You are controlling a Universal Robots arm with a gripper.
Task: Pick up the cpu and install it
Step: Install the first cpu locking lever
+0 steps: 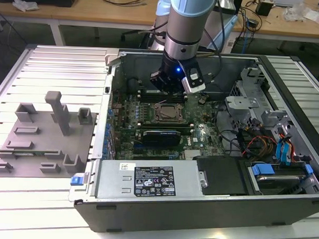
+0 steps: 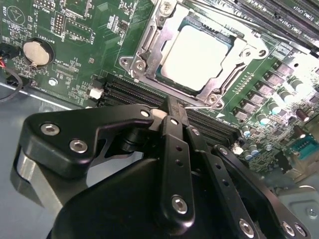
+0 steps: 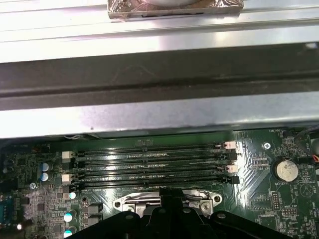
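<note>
Claw (image 2: 172, 107) hangs just above the socket (image 2: 197, 55) with its fingers drawn together, holding nothing. Beyond the fingertips, the cpu (image 2: 197, 52) already lies flat inside that socket's metal frame. It looks light, stiff and fragile, best held by its edges.

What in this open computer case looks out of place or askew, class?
Nothing stands out. The cpu lies flat and square within its socket frame on the motherboard, with the claw just above the memory slots.
</note>
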